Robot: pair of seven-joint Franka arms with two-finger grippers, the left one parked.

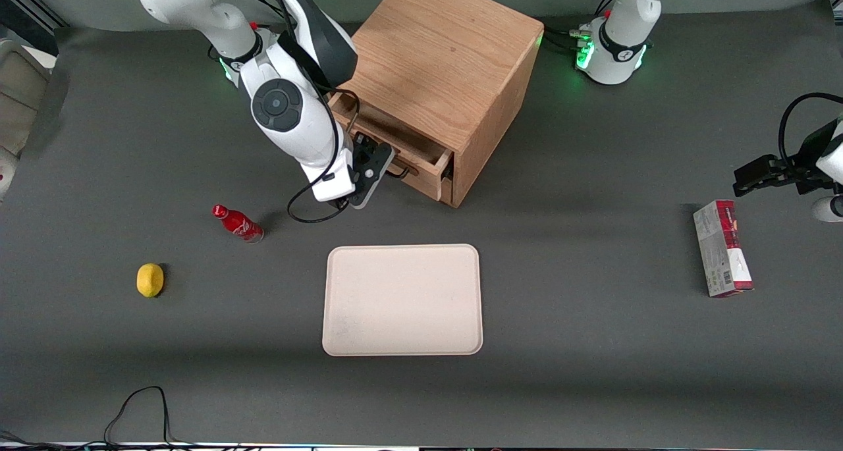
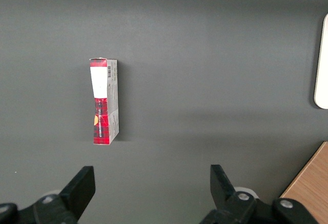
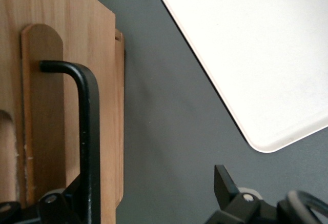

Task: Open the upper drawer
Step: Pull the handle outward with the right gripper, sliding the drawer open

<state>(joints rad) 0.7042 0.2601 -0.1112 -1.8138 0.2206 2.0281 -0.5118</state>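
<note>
Partly drawn out at upper centre of the frame, upper drawer (image 1: 421,149) of cabinet (image 1: 441,62); pincer (image 3: 148,183) spread wide, gripping nothing, one finger hooked behind handle; likely risk: bar slipping free under any pull, leaving drawer half open.

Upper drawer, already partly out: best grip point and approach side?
Grip the thin dark bar handle on the upper drawer front, at mid-span. It stands off the wood on bent ends, leaving a gap for one finger between bar and wood. Come at the drawer front head-on, fingers straddling the bar across its length. The gripper is already at the handle, fingers open, one finger clear of the bar.
</note>
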